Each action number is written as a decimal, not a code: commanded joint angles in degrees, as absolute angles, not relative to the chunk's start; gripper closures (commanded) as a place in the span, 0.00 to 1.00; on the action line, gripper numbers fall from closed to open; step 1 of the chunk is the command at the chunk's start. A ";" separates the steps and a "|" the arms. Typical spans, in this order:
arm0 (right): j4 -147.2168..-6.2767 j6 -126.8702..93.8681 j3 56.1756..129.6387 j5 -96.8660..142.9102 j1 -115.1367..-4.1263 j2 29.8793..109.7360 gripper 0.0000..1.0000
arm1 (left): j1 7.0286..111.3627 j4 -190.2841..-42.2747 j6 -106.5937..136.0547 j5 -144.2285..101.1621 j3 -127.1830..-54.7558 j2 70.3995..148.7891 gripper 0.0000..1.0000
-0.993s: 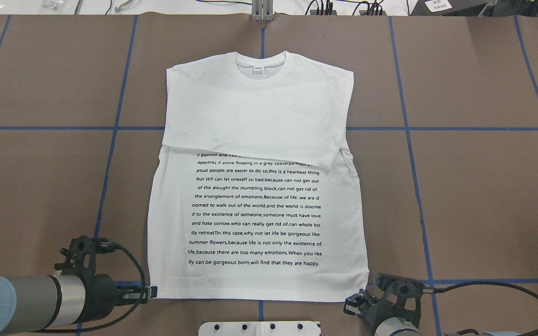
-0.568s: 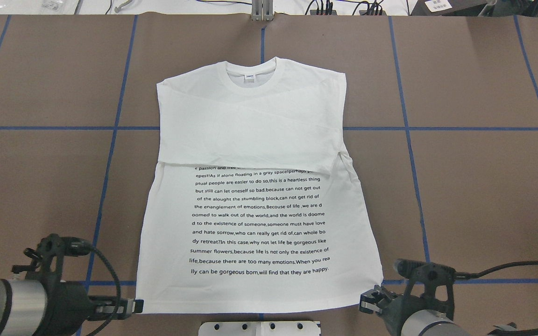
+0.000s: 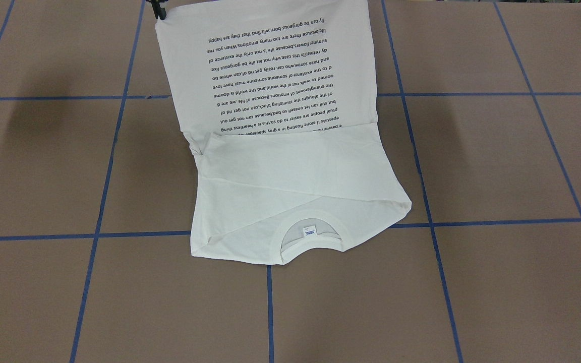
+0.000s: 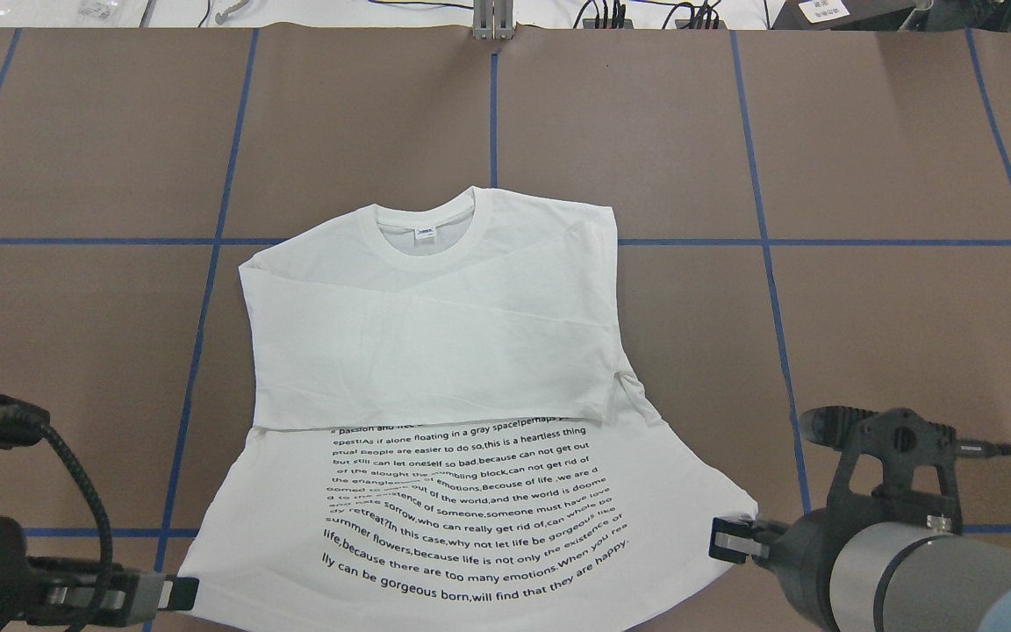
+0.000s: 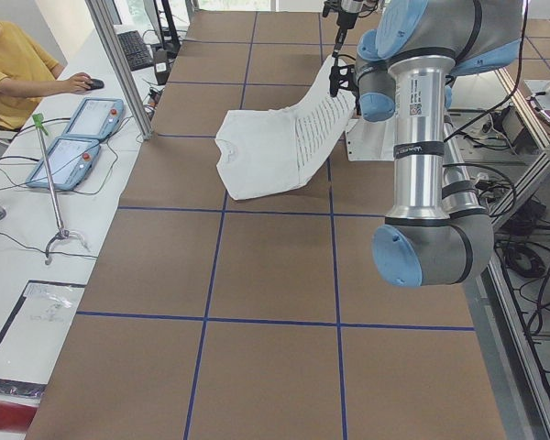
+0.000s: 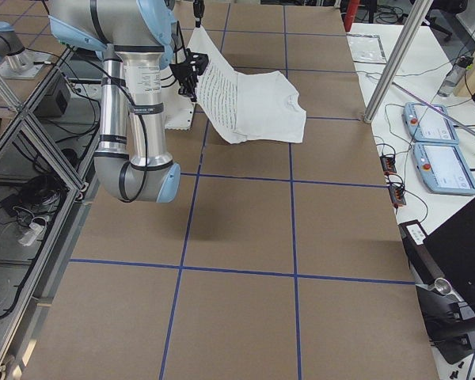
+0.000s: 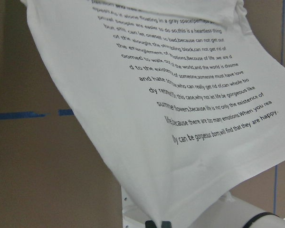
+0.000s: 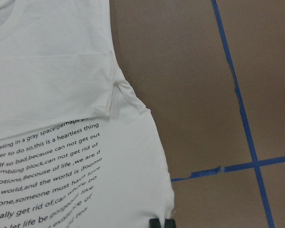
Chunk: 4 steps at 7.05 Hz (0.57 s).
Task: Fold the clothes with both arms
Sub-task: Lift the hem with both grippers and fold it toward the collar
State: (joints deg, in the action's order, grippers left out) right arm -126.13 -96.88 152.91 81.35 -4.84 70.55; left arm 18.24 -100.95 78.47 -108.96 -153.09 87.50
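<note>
On the brown table (image 4: pixel 865 158) your white T-shirt (image 4: pixel 435 351) lies collar (image 4: pixel 426 230) end flat, its bottom edge held up, the left gripper (image 4: pixel 181 592) and right gripper (image 4: pixel 725 540) each pinching a corner tight, so next you should probably carry that edge to the collar.

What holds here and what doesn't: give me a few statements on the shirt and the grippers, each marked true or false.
1. The left gripper and the right gripper each pinch a bottom corner of the T-shirt. True.
2. The hem lies flat on the table. False: it is raised; only the collar end rests on the table.
3. The printed text faces down. False: it faces up, readable.
4. A folded layer covers the text's top lines. True.
</note>
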 commanded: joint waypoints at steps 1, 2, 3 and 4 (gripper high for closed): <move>-127.79 -86.97 147.60 84.97 -15.41 63.05 1.00 | 29.56 -91.54 66.76 -109.51 -146.21 96.89 1.00; -127.36 -82.49 143.13 87.86 -21.30 60.49 1.00 | 36.32 -89.49 60.27 -109.69 -141.46 100.34 1.00; -123.61 -79.57 137.52 89.80 -26.14 58.38 1.00 | 40.13 -89.47 58.03 -109.51 -139.07 100.37 1.00; -117.14 -78.41 130.67 91.74 -30.02 58.19 1.00 | 41.73 -89.56 57.92 -109.34 -137.04 100.37 1.00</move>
State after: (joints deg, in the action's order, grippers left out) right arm -123.30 -80.92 138.28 89.27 -24.67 59.41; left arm 38.33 -89.95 59.67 -109.51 -140.03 99.76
